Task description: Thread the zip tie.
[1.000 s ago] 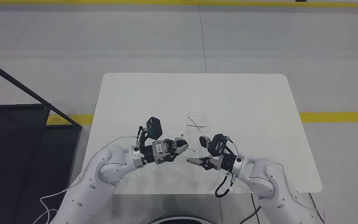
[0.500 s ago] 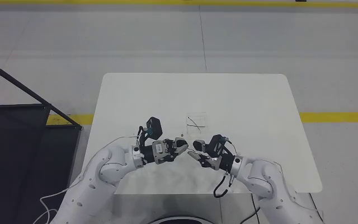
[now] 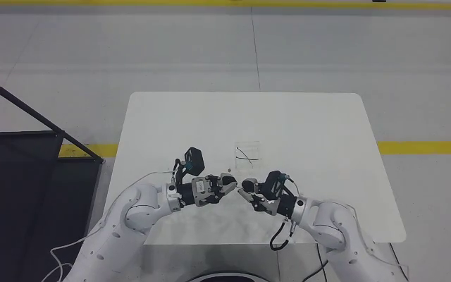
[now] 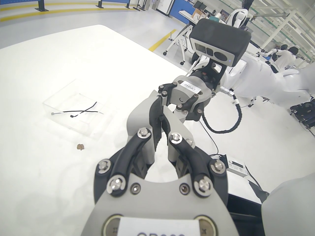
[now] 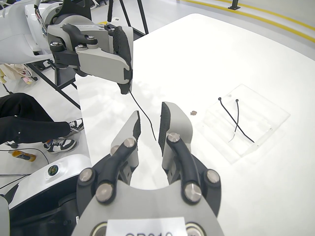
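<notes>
**Black on white, touches of yellow**

Thin black zip tie (image 5: 147, 118). Grey-shelled left gripper (image 5: 125, 87) and right gripper (image 5: 150, 108), black ribbed pads (image 5: 163, 121). White table (image 3: 317, 134); clear tray (image 5: 265, 114) with two black ties (image 5: 230, 114). Yellow floor stripe (image 3: 416, 147) at table's 3 o'clock.

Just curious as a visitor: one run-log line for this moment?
left pincer: shut on zip tie | right pincer: open at tie's free end

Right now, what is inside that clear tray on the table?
Two thin black zip ties lie crossed inside the clear tray, plus a small pale sliver I cannot identify. The tray is open and see-through, so nothing inside is hidden.
</notes>
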### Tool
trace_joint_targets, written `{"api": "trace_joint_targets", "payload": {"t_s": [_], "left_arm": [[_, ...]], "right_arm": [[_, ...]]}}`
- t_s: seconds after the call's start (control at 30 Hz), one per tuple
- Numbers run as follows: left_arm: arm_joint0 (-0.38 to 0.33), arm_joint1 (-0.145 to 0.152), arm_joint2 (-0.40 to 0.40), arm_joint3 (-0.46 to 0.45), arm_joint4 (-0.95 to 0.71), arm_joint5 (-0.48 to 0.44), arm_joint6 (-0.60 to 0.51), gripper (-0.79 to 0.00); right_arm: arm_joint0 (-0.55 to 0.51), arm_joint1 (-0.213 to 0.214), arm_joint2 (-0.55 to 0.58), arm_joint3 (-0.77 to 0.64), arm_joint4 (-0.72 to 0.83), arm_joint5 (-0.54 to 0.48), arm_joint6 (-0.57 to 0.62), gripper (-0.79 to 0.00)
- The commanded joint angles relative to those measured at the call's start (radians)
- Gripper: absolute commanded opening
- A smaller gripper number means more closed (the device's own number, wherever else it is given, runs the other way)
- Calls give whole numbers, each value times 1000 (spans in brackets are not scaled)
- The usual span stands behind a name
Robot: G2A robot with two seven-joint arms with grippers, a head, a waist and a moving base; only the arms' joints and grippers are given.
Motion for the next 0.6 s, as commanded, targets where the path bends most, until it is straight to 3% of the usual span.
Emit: {"api": "trace_joint_targets", "payload": {"t_s": [0.0,0.03,0.4,0.43,0.47,0.5,0.57], "left_arm": [[0,0,0,0,0,0,0,-785],[0,0,0,0,0,0,0,-785],[0,0,0,0,0,0,0,-785],[0,0,0,0,0,0,0,-699],[0,0,0,0,0,0,0,-409],[0,0,0,0,0,0,0,-9],[0,0,0,0,0,0,0,0]], "right_arm": [[2,0,-3,0,0,0,1,-683],[3,0,-4,1,0,0,0,-785],[5,2,-7,1,-4,3,-8,-785],[5,3,-7,1,-4,3,-8,-785],[4,3,-7,1,-4,1,-10,-785],[4,3,-7,2,-3,1,-12,-785],[3,4,-7,2,0,0,-15,-785]]}}
